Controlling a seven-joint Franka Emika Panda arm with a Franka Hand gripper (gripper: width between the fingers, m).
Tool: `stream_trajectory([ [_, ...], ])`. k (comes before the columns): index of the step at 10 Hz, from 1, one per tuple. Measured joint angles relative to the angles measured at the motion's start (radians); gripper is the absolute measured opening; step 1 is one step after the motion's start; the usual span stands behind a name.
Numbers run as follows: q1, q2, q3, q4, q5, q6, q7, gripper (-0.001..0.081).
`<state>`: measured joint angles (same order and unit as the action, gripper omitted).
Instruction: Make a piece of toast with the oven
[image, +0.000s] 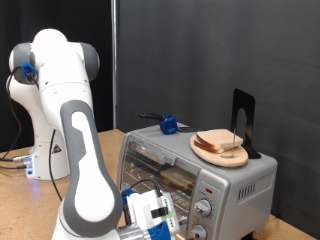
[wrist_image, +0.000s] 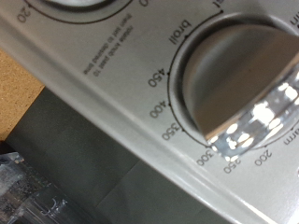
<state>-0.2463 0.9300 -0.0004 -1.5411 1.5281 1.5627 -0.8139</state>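
You are looking at the gripper (image: 158, 222) sitting right by the knobs (image: 204, 208) on the front of the oven (image: 232, 183), and I cannot tell if its jaws are open or closed. The piece of toast (image: 221, 143) is lying on a wooden plate (image: 203, 152) on top of the oven. It is looking light, soft and crumbly, so you should be holding it gently by its crust edges.

Silver oven, tan bread, white arm against black.

The oven (image: 215, 185) is silver-grey, its knob (wrist_image: 238, 79) brushed grey with dark printed numerals around it. A slice of bread (image: 220, 142), pale tan with a brown crust, lies on a light wooden plate (image: 205, 152). The robot arm (image: 75, 150) is white with blue accents; the backdrop (image: 200, 50) is black, the table (image: 25, 205) light brown wood.
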Motion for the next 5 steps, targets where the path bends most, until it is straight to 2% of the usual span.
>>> stream_trajectory([
  [3, -0.001, -0.015, -0.004, -0.025, 0.000, 0.043, 0.172, 0.0313],
  [5, -0.001, -0.022, -0.005, -0.024, 0.000, 0.062, 0.272, 0.0313],
])
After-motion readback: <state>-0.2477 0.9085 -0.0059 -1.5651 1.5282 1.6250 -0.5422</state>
